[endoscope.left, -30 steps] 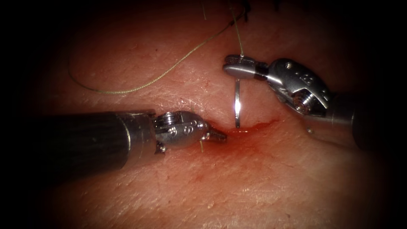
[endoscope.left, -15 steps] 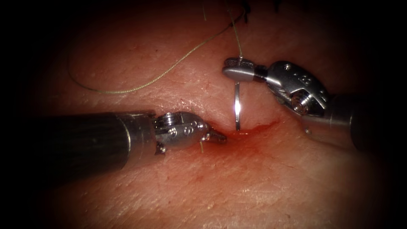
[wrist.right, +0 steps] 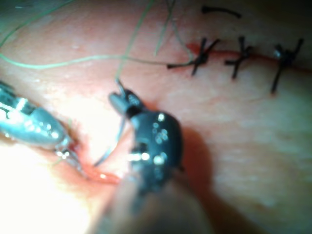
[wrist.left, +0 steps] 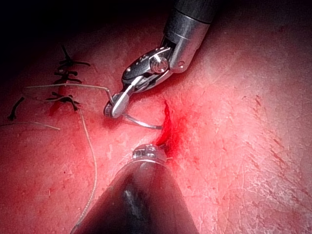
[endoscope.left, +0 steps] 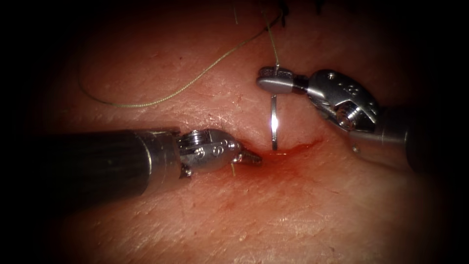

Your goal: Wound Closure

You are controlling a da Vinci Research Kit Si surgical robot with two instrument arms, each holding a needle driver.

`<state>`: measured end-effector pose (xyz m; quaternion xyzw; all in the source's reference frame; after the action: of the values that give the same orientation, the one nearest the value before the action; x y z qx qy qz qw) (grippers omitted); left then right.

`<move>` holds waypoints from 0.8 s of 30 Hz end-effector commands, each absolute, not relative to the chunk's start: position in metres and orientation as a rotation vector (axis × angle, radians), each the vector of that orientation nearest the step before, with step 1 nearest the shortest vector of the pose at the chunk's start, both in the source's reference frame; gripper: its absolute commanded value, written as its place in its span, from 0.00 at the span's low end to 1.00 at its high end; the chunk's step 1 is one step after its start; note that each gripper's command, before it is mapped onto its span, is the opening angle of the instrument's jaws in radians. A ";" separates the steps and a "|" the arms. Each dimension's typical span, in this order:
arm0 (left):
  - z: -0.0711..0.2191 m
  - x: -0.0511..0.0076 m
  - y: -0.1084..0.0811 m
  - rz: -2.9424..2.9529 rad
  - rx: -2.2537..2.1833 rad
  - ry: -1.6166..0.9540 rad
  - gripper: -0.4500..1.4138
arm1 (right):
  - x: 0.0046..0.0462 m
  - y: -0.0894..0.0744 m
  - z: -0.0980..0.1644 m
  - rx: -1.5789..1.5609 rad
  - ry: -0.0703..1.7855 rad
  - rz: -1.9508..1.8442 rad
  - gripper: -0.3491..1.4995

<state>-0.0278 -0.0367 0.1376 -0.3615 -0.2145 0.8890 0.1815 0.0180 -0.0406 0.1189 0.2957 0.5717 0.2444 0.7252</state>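
Up close, the right tool has its jaws clamped on the needle at its thread end, above the cut in the endoscope view. The needle hangs down from those jaws, and its tip reaches the upper lip of the cut; whether the tip has entered the tissue cannot be told. In the left wrist view the same needle curves from the right tool toward the red opening. The thread leaves the needle's held end, rises, then runs in a long loop over the tissue toward the endoscope view's left. The left tool lies at the cut's left end with its tips pressed into the edge; whether they pinch tissue cannot be told. Red fluid pools along the cut. In the right wrist view, 3 dark finished stitches sit along the closed part.
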 end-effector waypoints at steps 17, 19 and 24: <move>0.138 -0.0282 -0.037 2.513 -1.019 -0.608 0.00 | 0.0187 -0.041 0.120 0.789 1.204 0.652 0.00; 0.138 -0.0281 -0.037 2.513 -1.020 -0.608 0.00 | 0.0185 -0.041 0.120 0.800 1.197 0.675 0.00; 0.138 -0.0280 -0.037 2.514 -1.019 -0.605 0.00 | 0.0182 -0.041 0.120 0.806 1.184 0.711 0.00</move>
<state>-0.0275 -0.0366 0.1376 -0.3606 -0.2149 0.8894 0.1808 0.0176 -0.0411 0.1199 0.3614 0.5292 0.3203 0.6977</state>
